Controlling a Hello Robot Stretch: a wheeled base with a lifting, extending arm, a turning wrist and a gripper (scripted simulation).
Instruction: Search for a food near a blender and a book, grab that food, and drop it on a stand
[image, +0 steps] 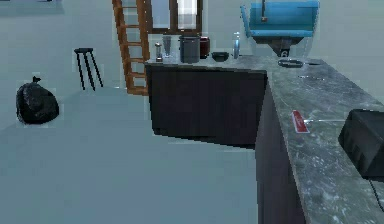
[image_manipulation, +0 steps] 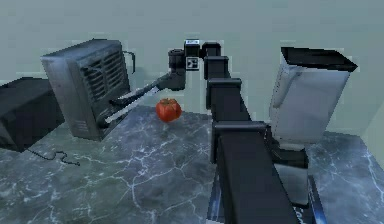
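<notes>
Red food (image_manipulation: 168, 110) rests on marble counter (image_manipulation: 120, 170), near the fingers (image_manipulation: 138, 95).

A black bag (image: 36, 103) and stool (image: 88, 66) stand left of the stone-topped counter (image: 205, 105)

obst: grey appliance (image_manipulation: 88, 85), blender (image_manipulation: 312, 95) | free: gap btw them, red food (image_manipulation: 168, 110) sits there | cord (image_manipulation: 55, 155) on counter (image_manipulation: 150, 178) by appliance

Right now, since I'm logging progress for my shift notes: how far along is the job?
Done: the search; the round red food sits on the grey marble counter near the pale black-lidded blender. In hand: the gripper is by it; it holds nothing. Left: carrying it to a stand.
</notes>
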